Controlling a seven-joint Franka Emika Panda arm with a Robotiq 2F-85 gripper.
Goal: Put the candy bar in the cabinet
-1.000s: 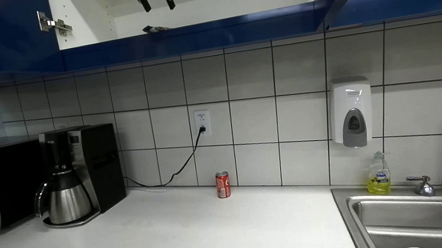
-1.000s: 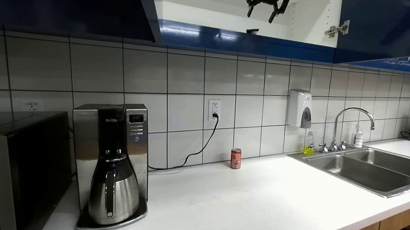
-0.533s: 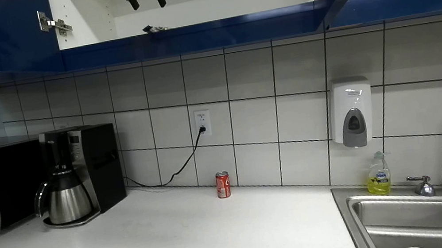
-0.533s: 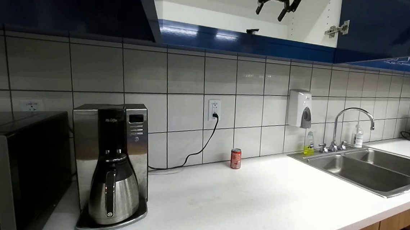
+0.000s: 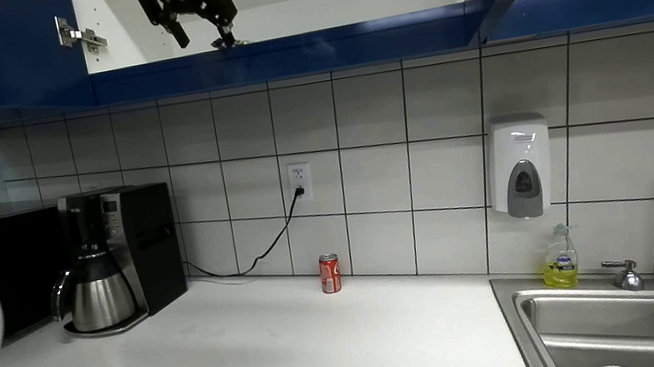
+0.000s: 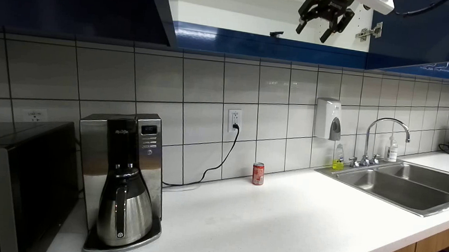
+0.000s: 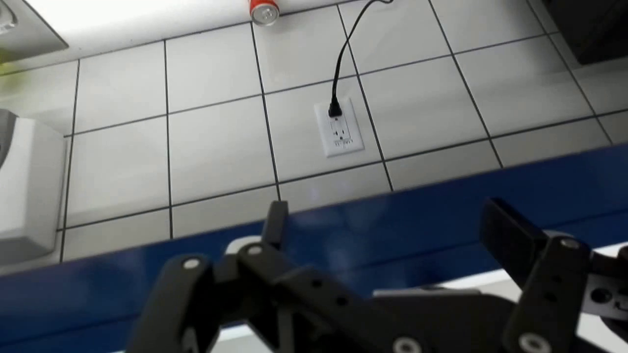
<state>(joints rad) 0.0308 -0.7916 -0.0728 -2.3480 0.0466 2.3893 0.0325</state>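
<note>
The candy bar (image 5: 217, 44) lies on the floor of the open cabinet (image 5: 292, 55), just behind its front edge. In an exterior view one finger partly covers it. It also shows as a small dark shape (image 6: 276, 34) in an exterior view, above the blue front panel of the cabinet (image 6: 254, 44). My gripper (image 5: 206, 43) is open and empty, in front of the cabinet opening. In an exterior view the gripper (image 6: 312, 35) is to the right of the bar, apart from it. In the wrist view the open fingers (image 7: 385, 215) stand before the blue panel (image 7: 353, 245); the bar cannot be made out there.
A red can (image 5: 329, 274) stands on the white counter (image 5: 249, 356) by the tiled wall. A coffee maker (image 6: 125, 182) and microwave (image 6: 19, 182) stand to one side, the sink (image 6: 402, 186) to the other. Open cabinet doors (image 6: 424, 33) flank the opening.
My gripper rises slightly, then comes lower, with more of the arm in view. It shifts left in an exterior view and right in an exterior view. The candy bar stays put.
</note>
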